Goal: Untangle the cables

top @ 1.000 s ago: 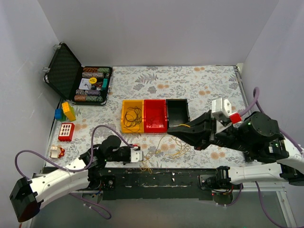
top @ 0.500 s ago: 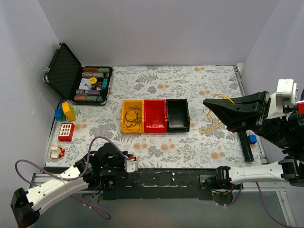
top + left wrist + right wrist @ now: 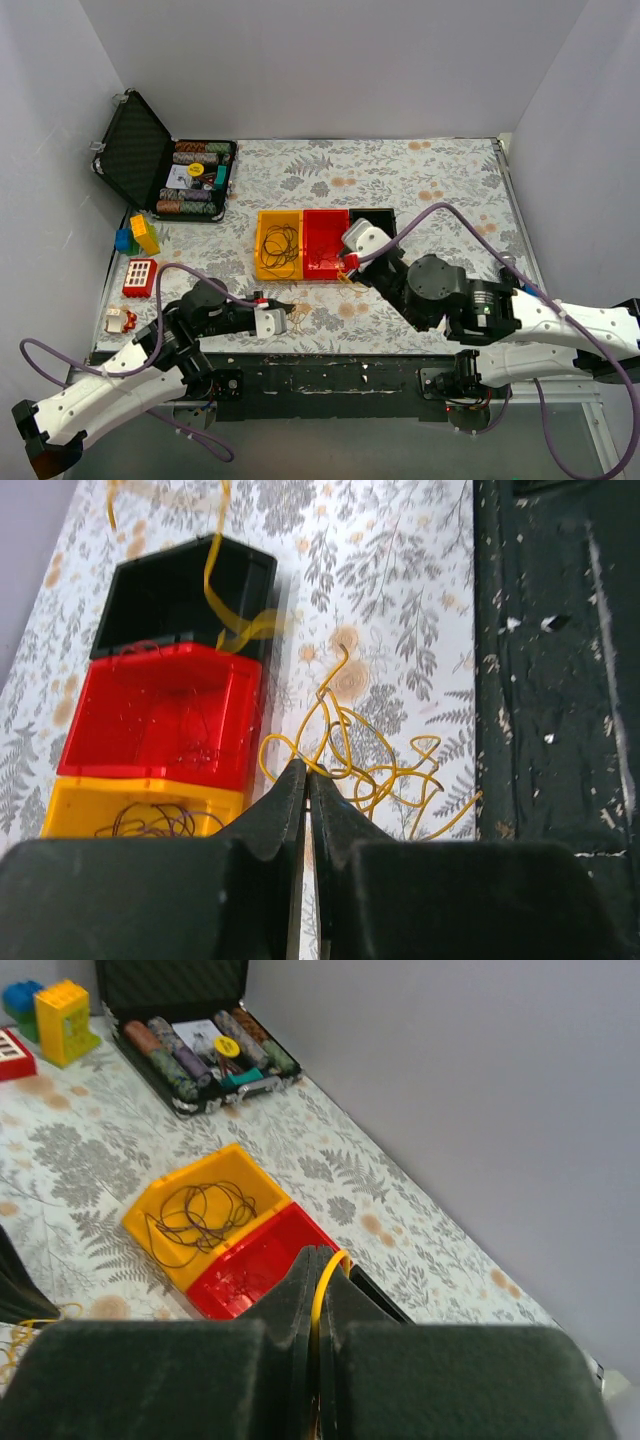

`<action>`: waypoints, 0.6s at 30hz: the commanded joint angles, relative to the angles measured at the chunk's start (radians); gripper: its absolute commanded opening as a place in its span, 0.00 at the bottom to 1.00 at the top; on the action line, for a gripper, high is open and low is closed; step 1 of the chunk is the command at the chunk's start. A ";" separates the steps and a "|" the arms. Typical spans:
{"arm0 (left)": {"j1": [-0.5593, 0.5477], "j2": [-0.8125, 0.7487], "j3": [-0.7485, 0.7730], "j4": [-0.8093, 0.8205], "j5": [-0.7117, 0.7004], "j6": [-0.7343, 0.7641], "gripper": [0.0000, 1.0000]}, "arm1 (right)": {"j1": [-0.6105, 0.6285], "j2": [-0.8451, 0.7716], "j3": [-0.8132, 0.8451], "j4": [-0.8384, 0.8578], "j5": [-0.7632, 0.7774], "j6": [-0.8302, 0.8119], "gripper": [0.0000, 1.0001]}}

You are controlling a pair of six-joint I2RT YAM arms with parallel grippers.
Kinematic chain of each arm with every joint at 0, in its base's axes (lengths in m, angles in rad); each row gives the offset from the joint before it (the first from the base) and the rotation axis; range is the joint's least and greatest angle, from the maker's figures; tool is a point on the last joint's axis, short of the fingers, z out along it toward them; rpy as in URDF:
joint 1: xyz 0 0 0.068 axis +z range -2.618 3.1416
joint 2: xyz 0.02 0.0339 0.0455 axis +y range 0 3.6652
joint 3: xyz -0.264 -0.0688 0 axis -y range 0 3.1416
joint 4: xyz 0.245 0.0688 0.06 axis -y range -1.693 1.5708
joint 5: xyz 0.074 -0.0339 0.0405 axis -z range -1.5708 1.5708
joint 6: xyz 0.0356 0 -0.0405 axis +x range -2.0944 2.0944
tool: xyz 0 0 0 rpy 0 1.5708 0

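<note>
Cables first: the yellow cables [image 3: 372, 772] hang in loose loops above the flowered worktop [image 3: 440, 180], between the red bin [image 3: 326, 213] and the worktop's dark near edge. There the left gripper [image 3: 307, 770] is pinched tight on one strand. By the red bin's near rim, the right gripper [image 3: 318, 1260] is squeezed on another yellow strand. A dark cable [image 3: 280, 243] sits in the yellow bin [image 3: 258, 245]. Bare worktop stretches past the bins to the far and right walls.

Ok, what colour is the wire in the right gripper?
Yellow-orange wire; the right wrist view shows it best.

Floral table [image 3: 420, 175], yellow cables [image 3: 366, 776]
</note>
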 commanded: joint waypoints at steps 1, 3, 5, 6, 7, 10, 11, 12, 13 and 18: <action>-0.001 0.001 0.082 -0.027 0.104 -0.050 0.00 | -0.001 -0.071 -0.058 0.316 0.128 -0.147 0.01; -0.001 0.003 0.110 -0.031 0.123 -0.048 0.00 | -0.008 -0.080 -0.101 0.388 0.137 -0.192 0.01; -0.001 0.007 0.141 -0.037 0.143 -0.036 0.00 | -0.031 -0.082 -0.140 0.423 0.137 -0.204 0.01; -0.001 0.012 0.153 -0.044 0.152 -0.027 0.00 | -0.050 -0.084 -0.160 0.434 0.126 -0.204 0.01; -0.001 0.013 0.167 -0.047 0.163 -0.019 0.00 | -0.070 -0.087 -0.175 0.433 0.108 -0.190 0.01; -0.001 0.021 0.194 -0.051 0.177 -0.011 0.00 | -0.142 -0.082 -0.190 0.408 0.042 -0.140 0.01; -0.001 0.023 0.201 -0.053 0.183 -0.008 0.00 | -0.169 -0.077 -0.189 0.400 0.017 -0.126 0.01; 0.001 0.024 0.208 -0.053 0.190 -0.005 0.00 | -0.197 -0.070 -0.187 0.394 -0.010 -0.118 0.01; -0.001 0.026 0.216 -0.054 0.196 0.004 0.00 | -0.221 -0.064 -0.183 0.385 -0.032 -0.108 0.01; -0.001 0.035 0.242 -0.060 0.203 0.085 0.00 | -0.344 -0.025 -0.154 0.362 -0.150 -0.083 0.01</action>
